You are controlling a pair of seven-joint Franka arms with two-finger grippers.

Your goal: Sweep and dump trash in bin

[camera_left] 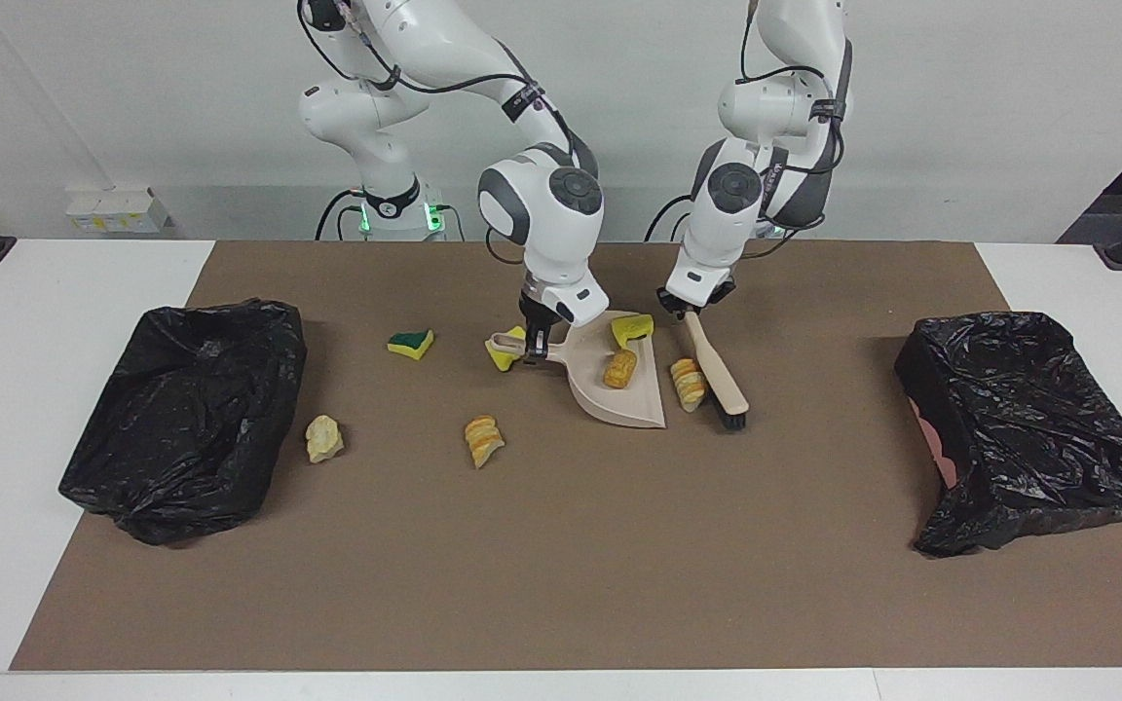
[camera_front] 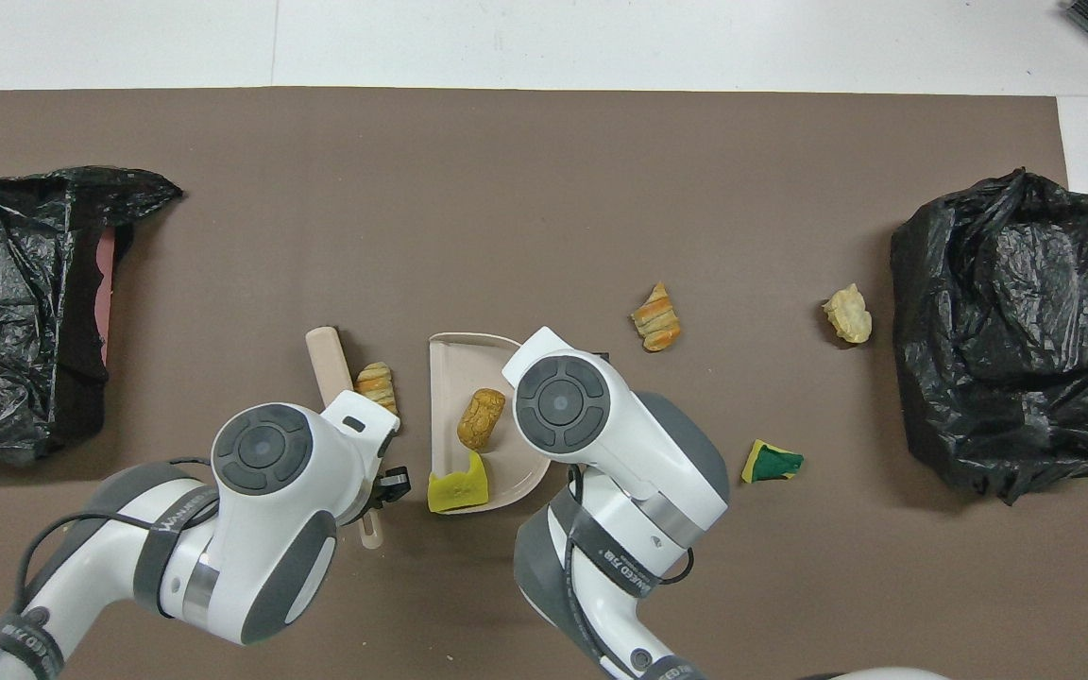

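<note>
My right gripper is shut on the handle of the beige dustpan, which rests on the mat. In the pan lie an orange chunk of trash and a yellow sponge bit. The beige brush is held by my left gripper, which is shut on its handle. The bristles are down beside the pan's open edge. A striped chunk sits between brush and pan. Loose on the mat are a yellow bit, a green-topped sponge, a striped chunk and a cream lump.
Two bins lined with black bags stand at the mat's ends, one bin toward the right arm's end and one bin toward the left arm's end. The brown mat covers the white table.
</note>
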